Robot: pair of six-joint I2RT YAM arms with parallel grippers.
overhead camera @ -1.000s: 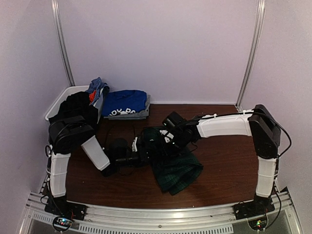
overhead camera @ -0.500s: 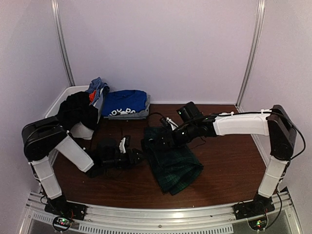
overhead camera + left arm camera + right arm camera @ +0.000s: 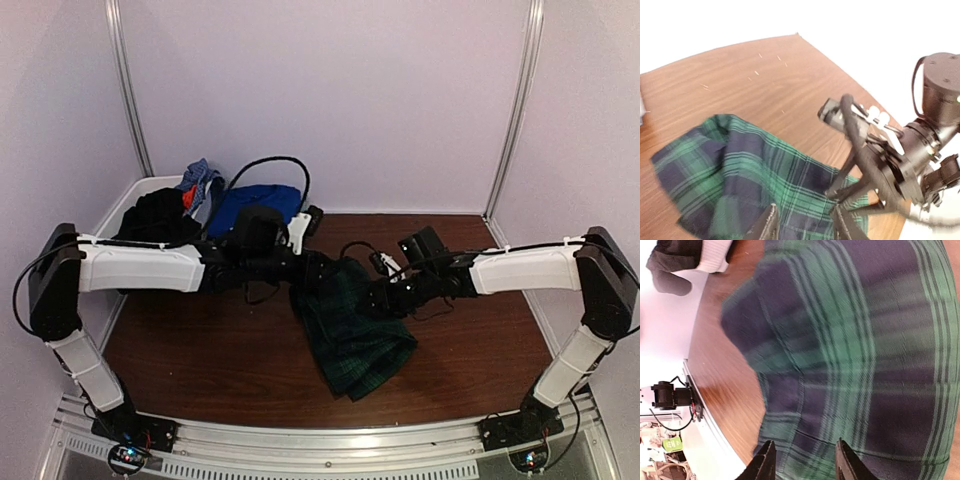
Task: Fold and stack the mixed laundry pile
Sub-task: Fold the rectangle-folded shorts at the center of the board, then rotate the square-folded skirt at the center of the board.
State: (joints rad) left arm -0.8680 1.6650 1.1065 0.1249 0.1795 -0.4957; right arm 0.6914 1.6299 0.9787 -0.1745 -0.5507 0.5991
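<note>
The dark green tartan skirt (image 3: 352, 330) lies crumpled in the middle of the brown table. My left gripper (image 3: 322, 272) hovers open at the skirt's far left edge; in the left wrist view (image 3: 805, 227) its fingers are spread over the plaid cloth (image 3: 740, 170), holding nothing. My right gripper (image 3: 375, 300) is open over the skirt's right part, its tips close to the cloth (image 3: 850, 340); it also shows in the left wrist view (image 3: 860, 187). The folded royal-blue T-shirt (image 3: 270, 198) lies at the back, partly hidden by my left arm.
A white basket (image 3: 122, 205) stands at the back left with black garments (image 3: 160, 215) and a multicoloured piece (image 3: 200, 175) hanging over it. A black cable (image 3: 270, 165) loops above the left arm. Bare brown table (image 3: 200, 350) lies in front and to the right.
My left arm has swung up from the table left of the skirt and stretched out to the skirt's far edge. My right gripper has drawn back to the right. The skirt has barely shifted.
</note>
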